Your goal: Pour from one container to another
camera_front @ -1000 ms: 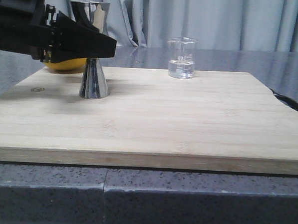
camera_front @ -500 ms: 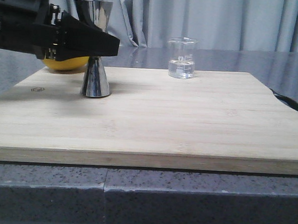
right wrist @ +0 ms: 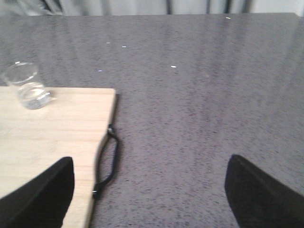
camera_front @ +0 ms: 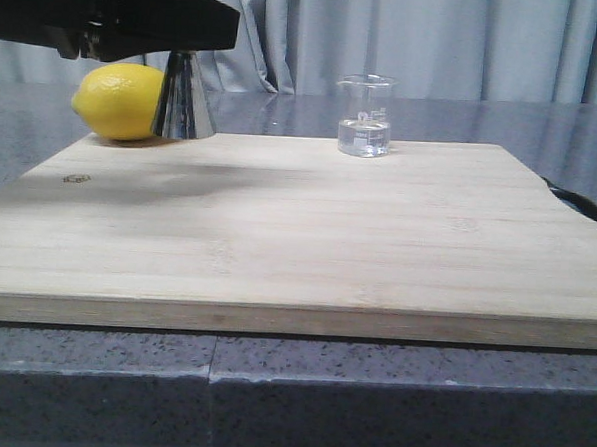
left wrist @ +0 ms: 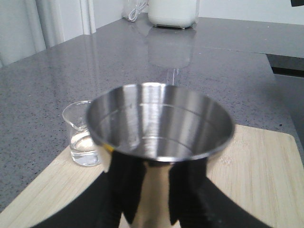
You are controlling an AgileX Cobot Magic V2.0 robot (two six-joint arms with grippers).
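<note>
Both left jaws clamp the jigger (camera_front: 184, 102) waist, base off the board (camera_front: 308, 234).

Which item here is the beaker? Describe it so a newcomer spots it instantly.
Find the wooden board, then its far edge, right of centre. The beaker stands there alone: small, clear glass, some clear liquid inside, unlike the yellow lemon and the steel jigger at far left.

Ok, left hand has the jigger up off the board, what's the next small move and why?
Probably hold the jigger still, raised at the left, while the right hand goes to grasp the beaker for the pour. The left hand holds it clear of the cutting board, the beaker sits far across holding liquid, and the right hand is open, over the countertop.
</note>
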